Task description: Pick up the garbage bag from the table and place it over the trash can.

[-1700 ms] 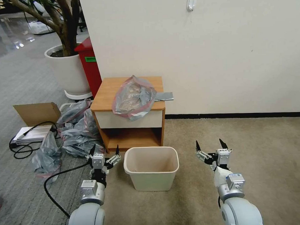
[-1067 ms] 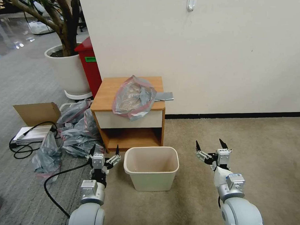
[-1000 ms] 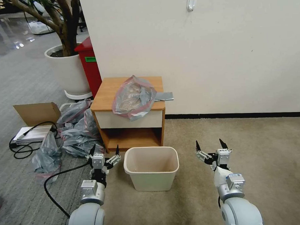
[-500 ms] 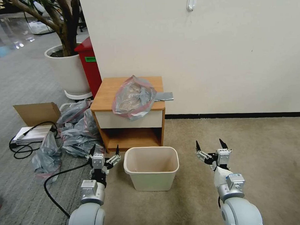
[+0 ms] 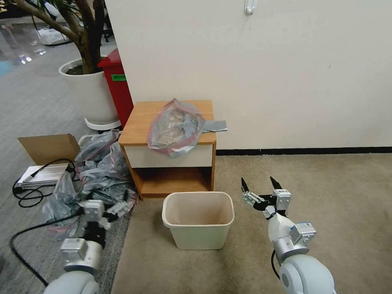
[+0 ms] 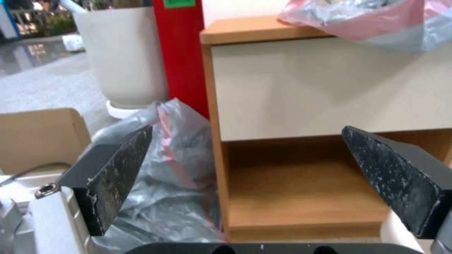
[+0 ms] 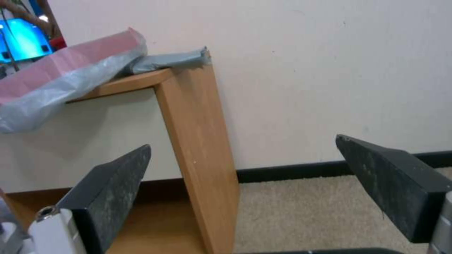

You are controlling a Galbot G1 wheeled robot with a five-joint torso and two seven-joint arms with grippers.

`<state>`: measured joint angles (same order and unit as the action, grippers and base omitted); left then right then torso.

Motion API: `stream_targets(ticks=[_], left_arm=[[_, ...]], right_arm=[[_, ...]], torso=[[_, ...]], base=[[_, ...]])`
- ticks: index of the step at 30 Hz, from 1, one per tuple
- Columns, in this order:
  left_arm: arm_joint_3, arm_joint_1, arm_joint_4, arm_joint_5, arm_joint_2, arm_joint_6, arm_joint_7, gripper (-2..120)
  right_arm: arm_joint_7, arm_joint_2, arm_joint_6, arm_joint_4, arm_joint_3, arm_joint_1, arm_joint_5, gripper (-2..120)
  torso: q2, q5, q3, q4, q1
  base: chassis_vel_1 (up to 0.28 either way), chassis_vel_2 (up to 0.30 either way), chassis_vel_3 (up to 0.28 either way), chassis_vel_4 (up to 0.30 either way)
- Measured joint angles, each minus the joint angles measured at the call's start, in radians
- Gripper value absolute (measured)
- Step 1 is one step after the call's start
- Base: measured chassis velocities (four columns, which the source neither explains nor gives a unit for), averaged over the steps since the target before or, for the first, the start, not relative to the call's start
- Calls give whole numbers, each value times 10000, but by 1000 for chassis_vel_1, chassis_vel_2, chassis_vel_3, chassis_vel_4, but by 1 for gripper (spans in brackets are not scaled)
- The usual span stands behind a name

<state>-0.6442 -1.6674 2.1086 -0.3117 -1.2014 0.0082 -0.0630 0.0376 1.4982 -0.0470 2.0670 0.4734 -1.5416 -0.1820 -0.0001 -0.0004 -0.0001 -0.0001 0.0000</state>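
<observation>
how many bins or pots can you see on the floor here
3. The beige trash can stands in front of the table. The red bin stands against the wall behind the table's left side. The white plant pot is left of the red bin.

Plain off-white wall (image 5: 288,75) ran across the back with a black baseboard (image 5: 307,151) along its foot and a small white hook (image 5: 250,4) high up. Beige carpet (image 5: 335,193) covered the right and middle floor; grey striped carpet (image 5: 19,110) took the left. Big white plant pot (image 5: 89,93) with a tree trunk stood far left, a tall red bin (image 5: 116,85) (green label) beside it. Brown cardboard box (image 5: 48,148), black cable (image 5: 28,193) and a heap of crumpled grey bags (image 5: 100,167) lay on the floor. Shiny floor reflected light in the far corner.
</observation>
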Motion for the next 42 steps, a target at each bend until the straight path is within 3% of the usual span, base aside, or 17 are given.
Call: stream_targets(ticks=[13,17,21,25,34,37,42], left_arm=[[-41,-188,205,-66,-99,-211,-3,100],[-76,-253,254,-19,-121,-261,-57,100],[-85,-439,370,64,-356,-268,-248,100],[-208,-647,462,171,-481,-296,-322,100],[-352,-744,533,208,-693,-370,-811,99],[-383,-988,692,72,-873,-359,-929,98],[-438,-1031,714,66,-976,-352,-1005,98]], right_arm=[[-278,-353,-71,-627,-283,935,-1859,100],[-499,-473,-69,-1061,-589,1665,-3157,100],[-692,-476,-142,-1950,-951,3049,-5497,100],[-890,-440,-284,-2567,-1303,4019,-6823,100],[-1195,-206,-292,-3886,-1790,5521,-8214,100],[-1187,105,-234,-5212,-1810,6514,-8896,99],[-1039,258,-84,-6033,-1777,7156,-9014,99]], torso=[[-1,3,0,0,0],[-1,4,1,0,0],[-1,3,1,1,0],[0,3,1,2,0],[-1,2,2,0,0],[-1,3,2,3,0],[-1,3,1,1,0]], base=[[0,0,0,0],[0,0,0,0],[0,0,0,0],[0,0,0,0],[0,0,0,0],[0,0,0,0],[0,0,0,0]])
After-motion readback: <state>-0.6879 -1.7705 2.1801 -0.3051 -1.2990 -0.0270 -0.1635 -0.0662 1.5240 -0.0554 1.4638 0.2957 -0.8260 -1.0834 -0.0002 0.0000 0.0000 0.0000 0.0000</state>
